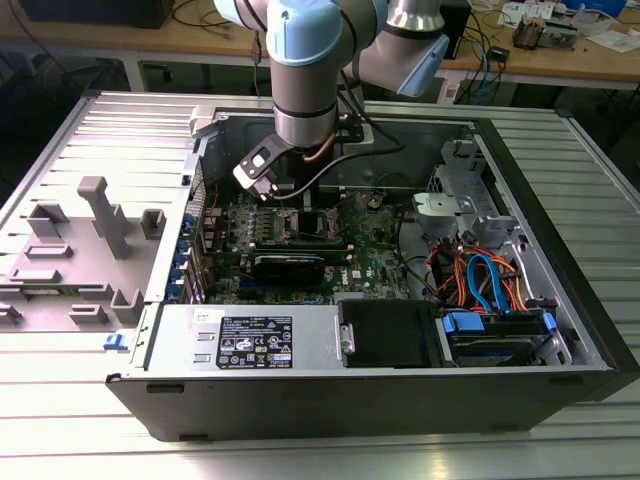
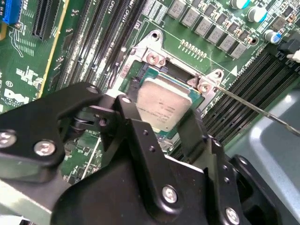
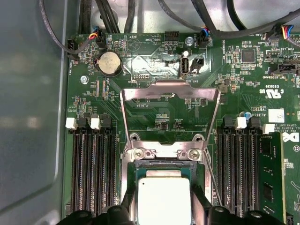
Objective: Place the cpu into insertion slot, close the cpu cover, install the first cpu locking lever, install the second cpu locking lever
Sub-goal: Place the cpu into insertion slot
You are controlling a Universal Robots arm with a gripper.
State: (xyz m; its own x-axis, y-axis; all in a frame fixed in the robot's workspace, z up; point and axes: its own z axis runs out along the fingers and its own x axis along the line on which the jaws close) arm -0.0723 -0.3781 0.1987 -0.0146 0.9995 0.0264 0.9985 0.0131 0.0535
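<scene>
Open computer case [image 1: 380, 400] lying on a ribbed metal table [image 1: 300, 460]. Grey moulded fixtures [image 1: 105, 215] stand on the table at the exterior view's left. Wooden benches [image 1: 560, 60] strewn with cables and small parts cross the far side of the room. The arm [image 1: 305, 60] reaches down into the case, its gripper [image 1: 300, 195] low over the green board [image 1: 380, 250].

In both wrist views the gripper [image 2: 157, 115] [image 3: 164, 213] has its black fingers [image 2: 126, 105] [image 3: 129, 208] drawn in against two opposite edges of the cpu [image 2: 164, 103] [image 3: 164, 197], holding it. The cpu lies level within the silvery rim of the slot [image 2: 152, 56] [image 3: 164, 152], metal top upward.

The cover [image 3: 171, 90] is swung up and back from the slot, to the exterior view's right. A thin lever [image 2: 253, 105] stands out beside the slot, unlatched. Long black memory slots [image 3: 93, 168] flank the slot on both sides. A coin cell [image 3: 108, 62] sits beyond the cover, near the case wall.
</scene>
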